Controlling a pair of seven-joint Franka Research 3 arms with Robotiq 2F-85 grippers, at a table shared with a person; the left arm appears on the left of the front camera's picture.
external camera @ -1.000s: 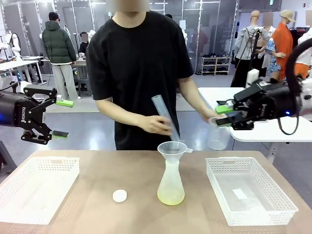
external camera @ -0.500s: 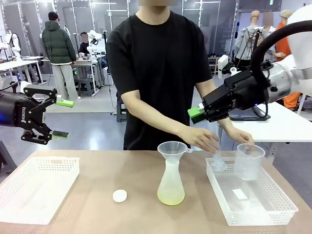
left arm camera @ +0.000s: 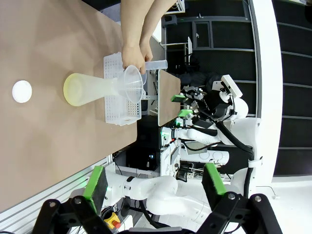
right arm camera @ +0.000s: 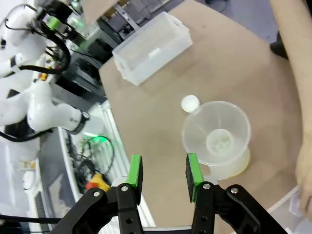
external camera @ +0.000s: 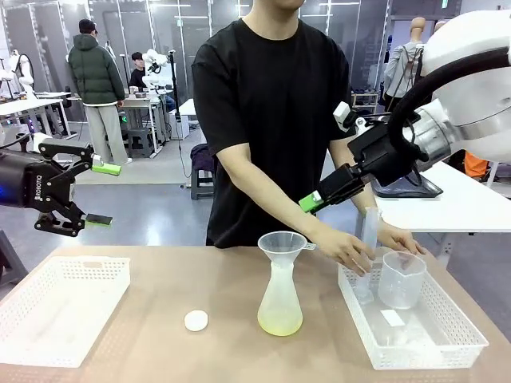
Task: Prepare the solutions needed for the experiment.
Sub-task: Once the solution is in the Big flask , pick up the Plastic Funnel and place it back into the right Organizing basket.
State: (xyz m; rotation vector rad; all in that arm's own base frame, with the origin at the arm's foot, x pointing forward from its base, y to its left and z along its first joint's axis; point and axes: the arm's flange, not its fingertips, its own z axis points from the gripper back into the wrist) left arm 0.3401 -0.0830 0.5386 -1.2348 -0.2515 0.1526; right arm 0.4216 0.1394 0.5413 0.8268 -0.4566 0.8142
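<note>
The solutions (external camera: 279,323) sit as a shallow pale yellow-green layer in the bottom of the translucent flask (external camera: 280,299). The flask stands upright near the middle of the tabletop (external camera: 160,319), a little toward the near edge, with a funnel (external camera: 282,243) in its neck.

Pouring looks finished for this batch, and the step in hand appears to be clearing away. The person's hands (external camera: 349,251) are setting a measuring cylinder (external camera: 368,235) and a beaker (external camera: 401,279) into the far end of the right basket (external camera: 431,355). That basket lies along the table's right edge.

Your right gripper (right arm camera: 163,163) hangs above the flask, looking down almost into the funnel's mouth. Its pads are partly apart and there is nothing between them.

Your left gripper (external camera: 104,194) hovers off the left edge, above the far corner of the left basket (external camera: 80,263). Its jaws are spread wide and it holds nothing.

A small white cap (external camera: 196,321) lies just left of the flask, well back from the front edge.

The next move is probably lifting the funnel out so the flask can be closed. If so:

- Wait until the person's forearm is clear of the path.
- Bring the pads down over the funnel's thin rim.
- Pull straight up.

The flask looks light and narrow-necked, so a sideways tug could tip it and spill the little liquid it holds.
</note>
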